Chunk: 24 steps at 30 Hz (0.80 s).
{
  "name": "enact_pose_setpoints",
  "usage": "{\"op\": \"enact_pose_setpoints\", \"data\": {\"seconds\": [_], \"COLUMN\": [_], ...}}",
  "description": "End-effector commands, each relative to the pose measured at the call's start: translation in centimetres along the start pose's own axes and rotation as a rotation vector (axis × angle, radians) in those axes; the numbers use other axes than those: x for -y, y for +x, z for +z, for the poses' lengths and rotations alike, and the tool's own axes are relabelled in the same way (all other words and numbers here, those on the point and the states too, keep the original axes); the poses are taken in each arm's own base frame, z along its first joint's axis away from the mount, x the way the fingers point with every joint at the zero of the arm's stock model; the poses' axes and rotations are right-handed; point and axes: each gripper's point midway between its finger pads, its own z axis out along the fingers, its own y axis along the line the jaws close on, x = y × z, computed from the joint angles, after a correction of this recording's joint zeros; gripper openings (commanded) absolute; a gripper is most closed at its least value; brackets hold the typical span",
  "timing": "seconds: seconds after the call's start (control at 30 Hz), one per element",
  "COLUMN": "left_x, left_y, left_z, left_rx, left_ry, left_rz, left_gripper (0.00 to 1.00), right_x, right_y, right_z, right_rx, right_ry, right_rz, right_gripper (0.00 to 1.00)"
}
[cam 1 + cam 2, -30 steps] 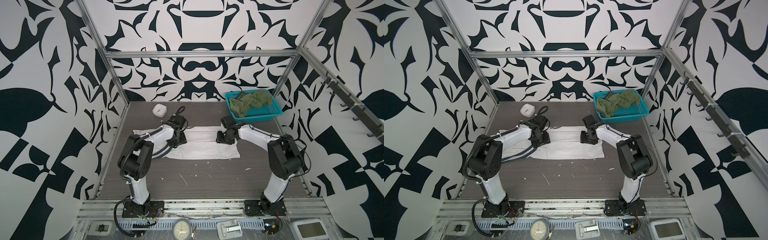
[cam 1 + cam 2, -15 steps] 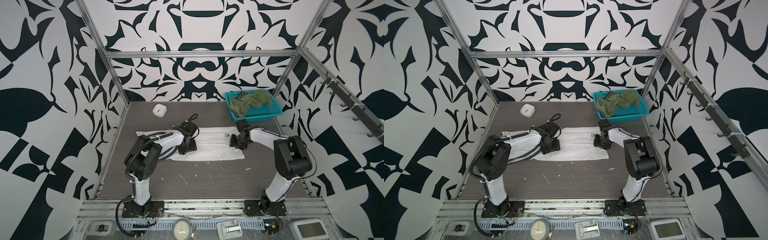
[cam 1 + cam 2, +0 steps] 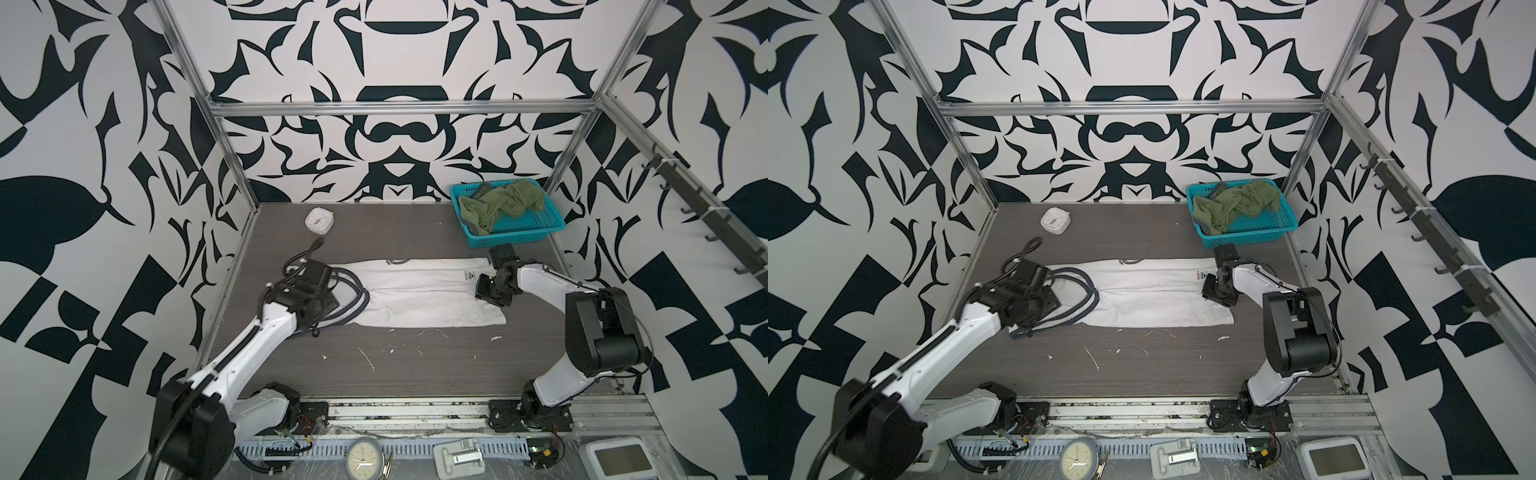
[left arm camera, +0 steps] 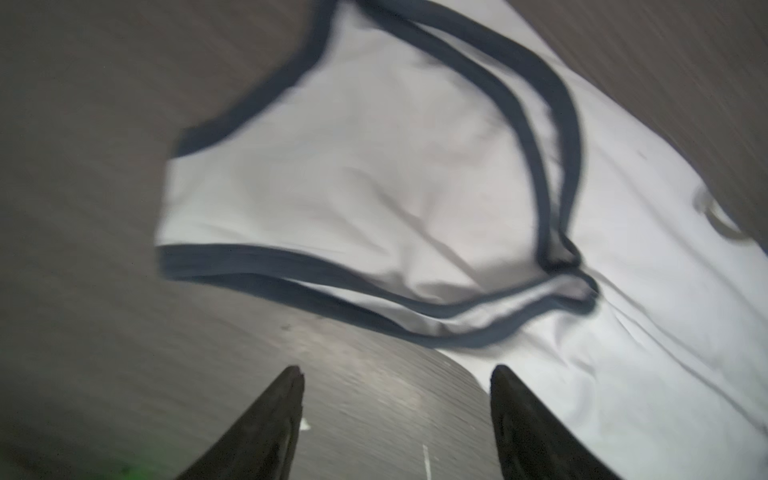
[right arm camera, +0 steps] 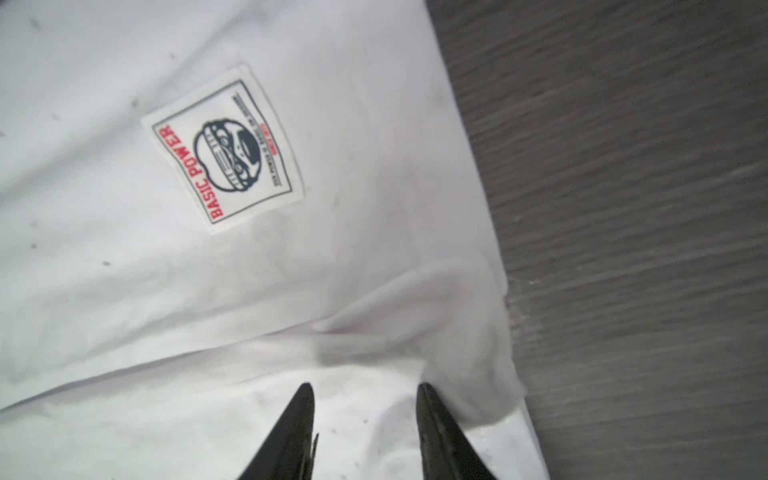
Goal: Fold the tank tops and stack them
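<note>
Fold laid, you are backing the left gripper, released, off the mid-frame white navy-trimmed cloth tank top [image 3: 415, 299].

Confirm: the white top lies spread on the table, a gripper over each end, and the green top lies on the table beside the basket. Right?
No: the green top lies in the basket, not beside it; both top views show it. The white top is spread on the table, left gripper and right gripper over its ends.
</note>
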Motion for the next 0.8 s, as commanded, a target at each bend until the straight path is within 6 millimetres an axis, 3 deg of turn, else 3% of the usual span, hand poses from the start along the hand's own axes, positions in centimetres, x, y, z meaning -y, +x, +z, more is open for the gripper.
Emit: {"op": "enact_pose_setpoints", "data": {"seconds": [0.0, 0.2, 0.43, 0.77], "left_x": [-5.6, -7.8, -7.2, -6.6], "left_y": [0.0, -1.4, -2.1, -2.1], "left_z": [0.5, 2.9, 6.7, 7.5], "left_rx": [0.012, 0.019, -0.036, -0.07], "left_ry": [-0.119, -0.125, -0.105, -0.101], "left_rz": [-0.187, -0.322, -0.327, -0.382], "left_gripper": [0.74, 0.75, 0.69, 0.4], "right_x": [-0.4, -1.2, -1.5, -1.6], "right_y": [-0.2, -0.1, -0.1, -0.2], "right_z": [-1.0, -1.5, -1.9, -1.7], "right_rx": [0.036, 0.046, 0.062, 0.054], "right_ry": [-0.026, -0.076, -0.099, -0.102], "right_rz": [-0.026, -0.034, -0.038, -0.036], "right_gripper": [0.48, 0.53, 0.53, 0.52]}}
